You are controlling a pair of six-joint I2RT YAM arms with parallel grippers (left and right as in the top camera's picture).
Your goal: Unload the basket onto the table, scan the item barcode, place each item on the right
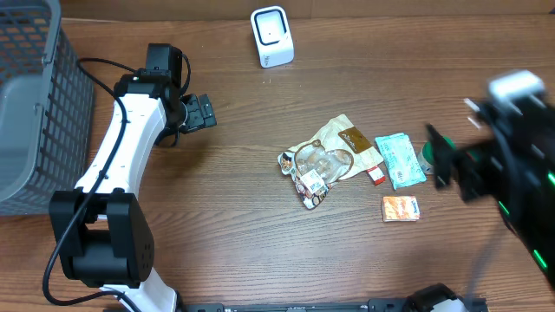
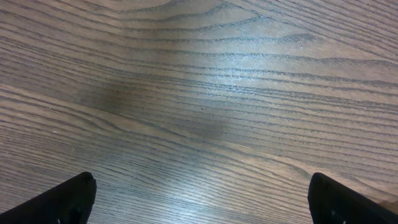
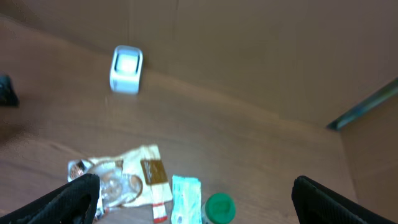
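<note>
While a grey wire basket (image 1: 26,104) fills the desk's (image 1: 243,251) left edge, we find the left end effector (image 1: 202,111) to its right, released, jaws wide over bare wood. Farther right, near the back, stands the white barcode scanner (image 1: 271,36). Right of centre lie the items: a clear snack bag (image 1: 325,156), a teal packet (image 1: 401,159), an orange packet (image 1: 401,208). The blurred right end effector (image 1: 444,163) hangs just right of the teal packet, spread and empty.
</note>
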